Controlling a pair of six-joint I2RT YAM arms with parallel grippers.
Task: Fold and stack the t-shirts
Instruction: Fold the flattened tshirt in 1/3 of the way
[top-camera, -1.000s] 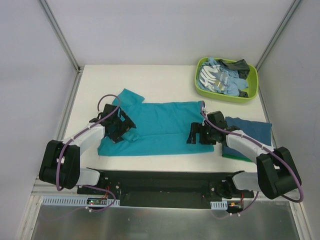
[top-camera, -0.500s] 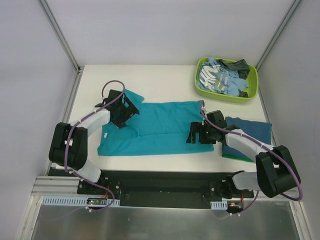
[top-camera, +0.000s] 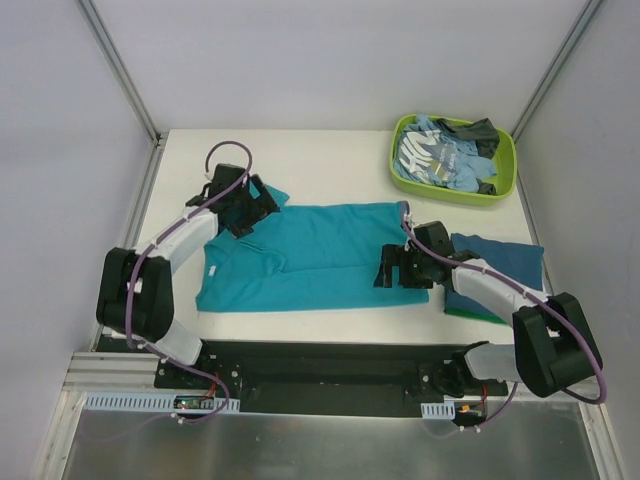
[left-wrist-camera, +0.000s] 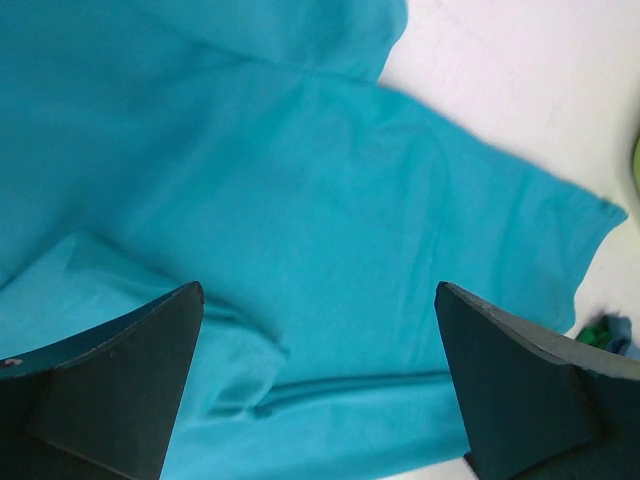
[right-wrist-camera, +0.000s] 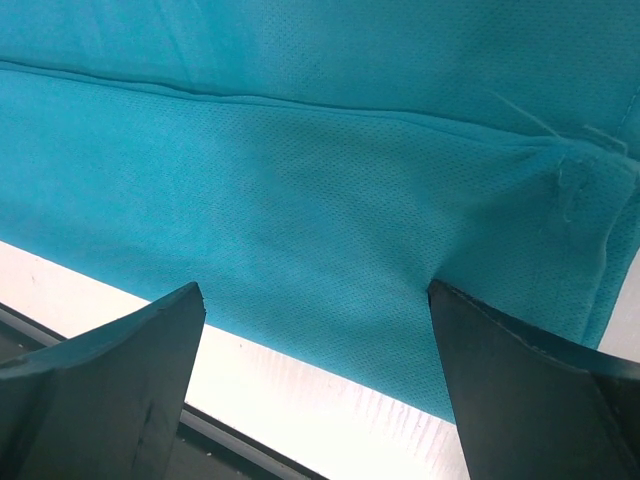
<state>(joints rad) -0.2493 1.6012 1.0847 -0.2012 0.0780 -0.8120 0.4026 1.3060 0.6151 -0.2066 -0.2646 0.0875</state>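
A bright teal t-shirt (top-camera: 320, 255) lies partly folded in the middle of the white table. My left gripper (top-camera: 238, 203) is open and empty, over the shirt's far left sleeve; in the left wrist view (left-wrist-camera: 318, 290) only teal cloth (left-wrist-camera: 330, 200) with a small fold lies between the jaws. My right gripper (top-camera: 396, 270) is open at the shirt's right end; in the right wrist view (right-wrist-camera: 315, 290) it sits over the shirt's near edge (right-wrist-camera: 320, 200), with one finger (right-wrist-camera: 540, 390) touching puckered cloth. A folded dark blue-teal shirt (top-camera: 500, 262) lies on a green one at the right.
A lime-green tub (top-camera: 400, 160) at the back right holds light blue printed (top-camera: 430, 158) and dark grey (top-camera: 478, 132) shirts in a heap. The black base rail (top-camera: 320, 360) runs along the near table edge. Grey walls close in on both sides.
My left gripper has moved from the shirt's near left part toward the far edge, to the far left sleeve. The right gripper has not moved.
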